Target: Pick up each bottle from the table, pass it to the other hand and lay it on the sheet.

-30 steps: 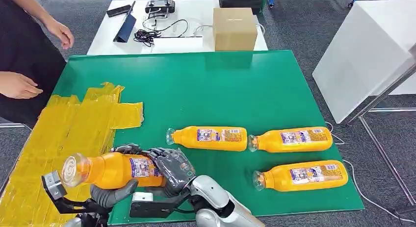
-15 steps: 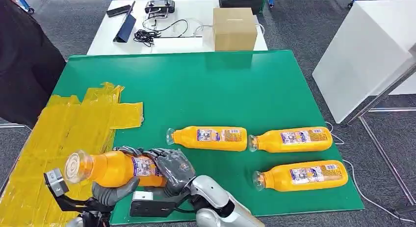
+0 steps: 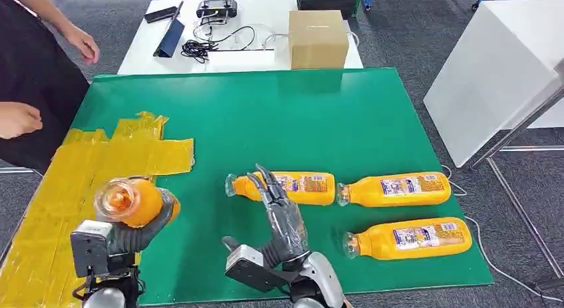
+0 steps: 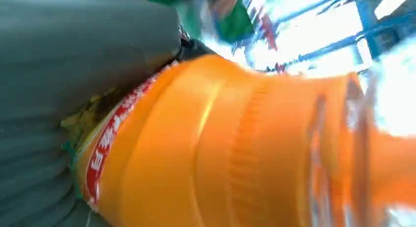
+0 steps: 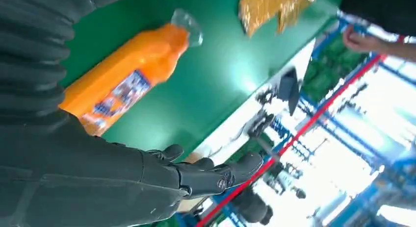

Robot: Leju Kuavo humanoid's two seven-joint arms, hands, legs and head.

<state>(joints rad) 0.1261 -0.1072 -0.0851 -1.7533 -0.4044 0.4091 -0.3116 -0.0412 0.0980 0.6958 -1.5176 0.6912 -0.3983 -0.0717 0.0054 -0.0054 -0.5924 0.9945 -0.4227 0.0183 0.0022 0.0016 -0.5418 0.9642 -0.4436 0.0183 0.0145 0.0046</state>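
Silver arms, dark grey many-fingered left hand (image 3: pixel 143 231) and right hand (image 3: pixel 282 215), grey ribbed wrist covers.

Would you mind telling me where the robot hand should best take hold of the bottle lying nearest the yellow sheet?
Probably around the labelled middle of that bottle, coming down from above. It lies flat on the green mat, neck toward the sheet; the body is straight there, while the neck tapers. The open right hand hovers beside it.

I am holding one orange bottle (image 3: pixel 130 201) in my left hand (image 3: pixel 136 229), its clear neck pointing up toward my camera, above the edge of the crinkled yellow sheet (image 3: pixel 100 168). Three more labelled orange bottles (image 3: pixel 282 187) (image 3: pixel 394 189) (image 3: pixel 407 237) are lying on their sides on the green table (image 3: pixel 266 115).
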